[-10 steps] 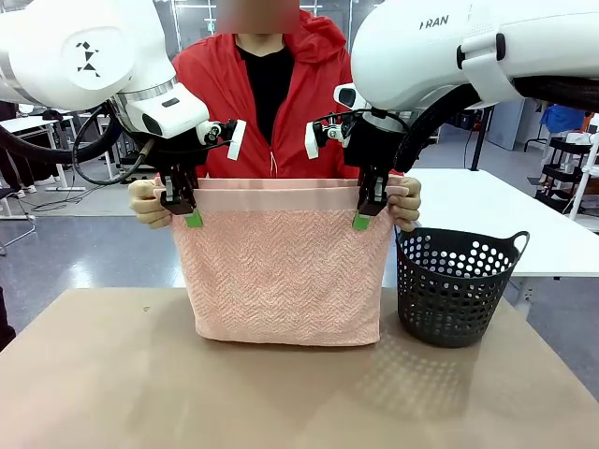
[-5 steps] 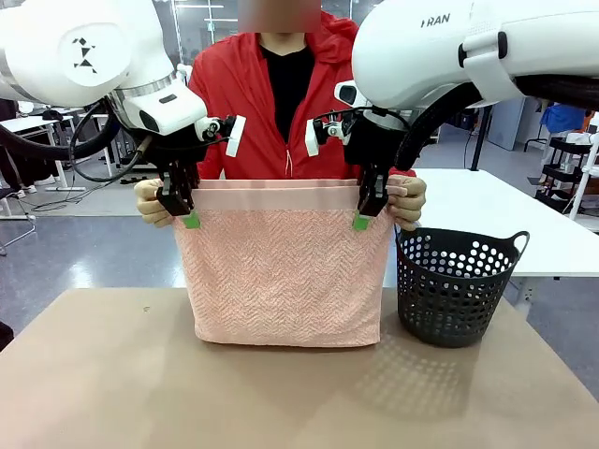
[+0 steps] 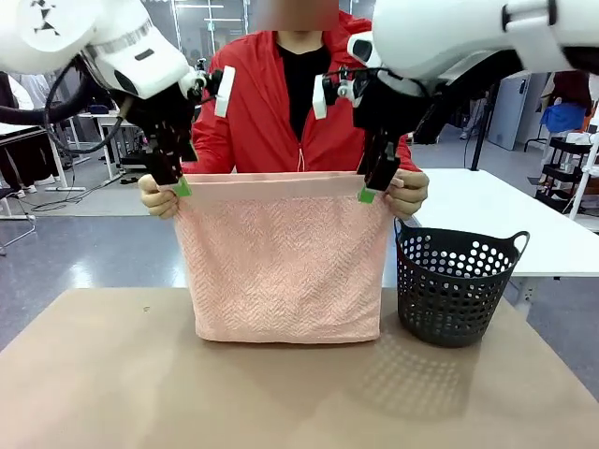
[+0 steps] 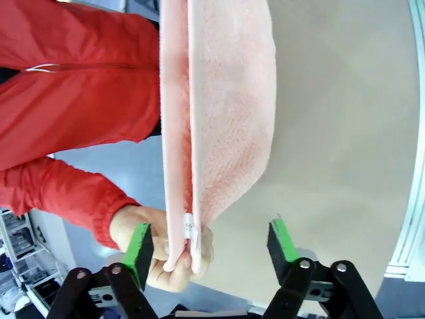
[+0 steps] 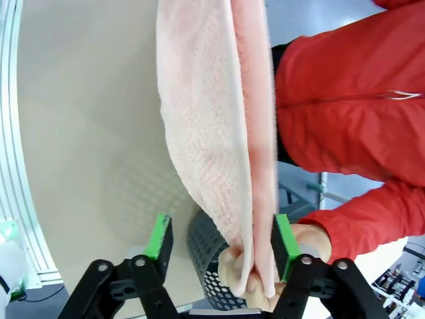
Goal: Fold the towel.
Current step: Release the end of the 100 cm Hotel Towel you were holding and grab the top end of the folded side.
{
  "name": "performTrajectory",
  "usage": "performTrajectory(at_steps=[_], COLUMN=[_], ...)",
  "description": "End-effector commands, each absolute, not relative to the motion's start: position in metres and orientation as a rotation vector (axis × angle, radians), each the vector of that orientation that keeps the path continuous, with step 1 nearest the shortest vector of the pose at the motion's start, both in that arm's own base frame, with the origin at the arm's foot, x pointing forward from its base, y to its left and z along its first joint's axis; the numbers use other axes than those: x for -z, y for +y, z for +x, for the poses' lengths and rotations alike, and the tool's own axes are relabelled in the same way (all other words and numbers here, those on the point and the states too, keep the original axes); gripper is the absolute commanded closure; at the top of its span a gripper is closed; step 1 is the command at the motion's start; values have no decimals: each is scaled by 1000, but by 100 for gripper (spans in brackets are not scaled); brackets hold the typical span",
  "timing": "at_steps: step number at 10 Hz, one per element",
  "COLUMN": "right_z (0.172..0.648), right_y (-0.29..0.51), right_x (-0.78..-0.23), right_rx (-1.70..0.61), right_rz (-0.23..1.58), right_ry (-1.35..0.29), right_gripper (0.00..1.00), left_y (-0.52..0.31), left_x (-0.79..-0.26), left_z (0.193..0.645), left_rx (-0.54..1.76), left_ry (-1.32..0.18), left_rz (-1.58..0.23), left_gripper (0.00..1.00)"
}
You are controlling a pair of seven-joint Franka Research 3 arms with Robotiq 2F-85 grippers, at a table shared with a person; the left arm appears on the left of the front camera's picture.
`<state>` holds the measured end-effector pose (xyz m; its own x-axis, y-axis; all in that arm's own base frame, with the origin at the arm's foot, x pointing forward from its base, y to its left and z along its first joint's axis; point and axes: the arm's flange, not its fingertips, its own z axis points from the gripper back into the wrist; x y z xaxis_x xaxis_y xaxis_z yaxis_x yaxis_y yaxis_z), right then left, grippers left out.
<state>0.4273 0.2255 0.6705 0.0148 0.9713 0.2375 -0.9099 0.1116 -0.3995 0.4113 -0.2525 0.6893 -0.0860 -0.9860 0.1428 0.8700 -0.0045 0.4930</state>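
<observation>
The salmon-pink towel (image 3: 281,262) hangs doubled over, with its lower edge resting on the brown table (image 3: 112,383). A person in a red jacket pinches its two top corners, one in each hand (image 3: 157,198) (image 3: 408,195). My left gripper (image 3: 180,185) stands at the towel's upper left corner. In the left wrist view this gripper (image 4: 209,240) is open, its green pads well clear of the towel (image 4: 219,113) on both sides. My right gripper (image 3: 367,192) is at the upper right corner. It (image 5: 220,240) is also open, straddling the towel (image 5: 212,133) without gripping it.
A dark perforated basket (image 3: 459,285) stands on the table just right of the towel. The person stands close behind the towel at the far edge. A white table (image 3: 524,224) lies beyond at the right. The near half of the brown table is bare.
Both grippers have let go of the towel's top corners and opened. Both have lifted slightly. The person's hands now hold the corners alone.
</observation>
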Motion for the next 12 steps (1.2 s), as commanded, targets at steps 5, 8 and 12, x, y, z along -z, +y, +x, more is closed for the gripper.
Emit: performTrajectory(at_steps=[5,8,12], right_z=[406,422,458], right_y=[221,227,234], right_x=[-682,-689,-672], right_rx=[-1449,-1475,-1467], right_rz=[-256,-267,-178], right_ry=[-641,-630,-490], right_gripper=[0,0,0], left_y=[-249,-257,-265], left_x=[-691,-699,-684], left_z=[399,416,460], left_rx=[1583,1632,1661], left_ry=[-638,-604,-444], left_rz=[374,359,259], left_gripper=[0,0,0])
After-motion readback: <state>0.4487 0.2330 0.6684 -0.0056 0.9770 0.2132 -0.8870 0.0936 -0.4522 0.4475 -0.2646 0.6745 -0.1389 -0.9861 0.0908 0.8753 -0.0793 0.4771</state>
